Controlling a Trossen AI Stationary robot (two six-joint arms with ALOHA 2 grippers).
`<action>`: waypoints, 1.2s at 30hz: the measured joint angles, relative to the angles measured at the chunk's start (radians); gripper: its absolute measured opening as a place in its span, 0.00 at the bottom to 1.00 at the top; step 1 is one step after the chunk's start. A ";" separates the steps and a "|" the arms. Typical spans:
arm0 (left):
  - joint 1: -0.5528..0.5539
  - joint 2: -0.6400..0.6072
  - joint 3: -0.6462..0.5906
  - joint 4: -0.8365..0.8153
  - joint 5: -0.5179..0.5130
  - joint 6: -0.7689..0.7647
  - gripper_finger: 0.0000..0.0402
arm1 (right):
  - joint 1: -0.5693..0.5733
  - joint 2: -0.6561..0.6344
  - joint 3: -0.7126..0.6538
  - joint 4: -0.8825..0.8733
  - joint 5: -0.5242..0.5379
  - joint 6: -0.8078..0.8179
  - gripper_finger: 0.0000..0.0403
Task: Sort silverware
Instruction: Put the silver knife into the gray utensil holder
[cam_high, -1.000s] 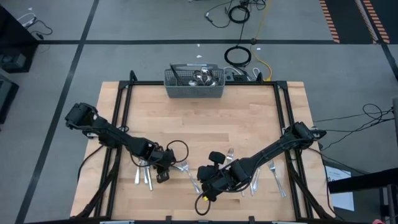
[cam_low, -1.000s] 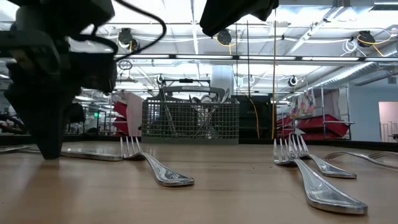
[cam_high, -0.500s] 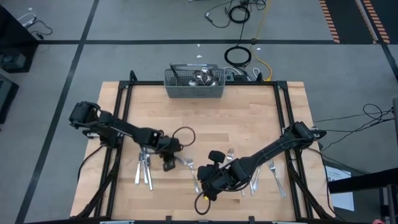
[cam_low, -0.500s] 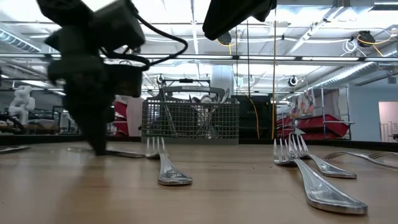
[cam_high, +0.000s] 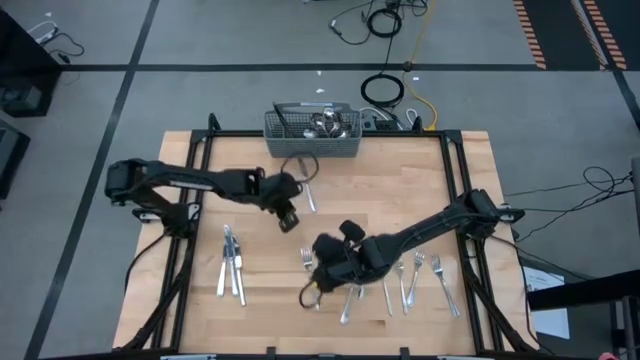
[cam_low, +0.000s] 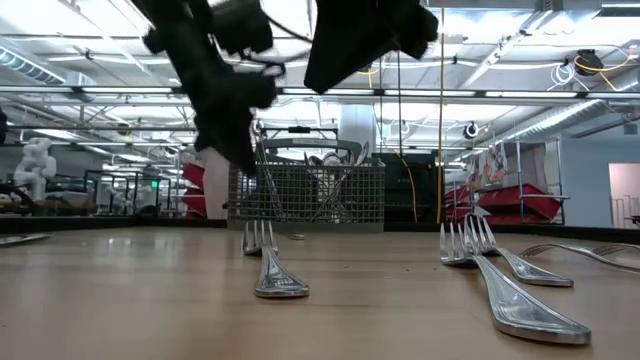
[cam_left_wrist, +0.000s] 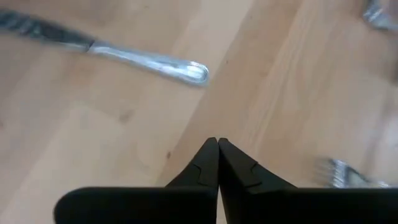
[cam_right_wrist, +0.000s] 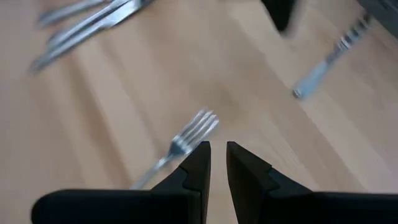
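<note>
Silverware lies scattered on the wooden table. A knife (cam_high: 308, 195) (cam_left_wrist: 149, 62) lies near the mesh basket, a fork (cam_high: 305, 262) (cam_right_wrist: 186, 140) near the middle, several knives (cam_high: 231, 272) at the near left, and forks at the near right. My left gripper (cam_high: 291, 221) (cam_left_wrist: 217, 142) hangs shut and empty above the table, just left of the lone knife. My right gripper (cam_high: 322, 272) (cam_right_wrist: 217, 146) hovers beside the middle fork's tines. Its fingers stand a narrow gap apart with nothing between them.
The grey wire-mesh basket (cam_high: 312, 135) (cam_low: 305, 195) stands at the far edge and holds several pieces. A black cable loop (cam_high: 302, 166) from the left arm hangs in front of it. The lone knife lies between the basket and the middle fork.
My left gripper has risen off the table and swung from the near-left knives toward the far edge and the basket, staying shut. A knife now lies near the basket where none lay before. The middle fork's tines have swung rightward. My right gripper has shifted slightly toward the far edge and rolled.
</note>
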 joint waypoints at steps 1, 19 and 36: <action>0.014 -0.020 0.016 -0.022 0.002 0.003 0.02 | -0.013 0.000 0.000 -0.012 0.003 0.072 0.10; 0.161 -0.305 0.069 -0.235 -0.225 0.078 0.04 | -0.486 0.109 -0.009 0.187 -0.148 -0.064 0.00; 0.171 -0.398 0.069 -0.364 -0.301 0.137 0.04 | -0.627 0.212 -0.010 0.334 -0.179 0.030 0.00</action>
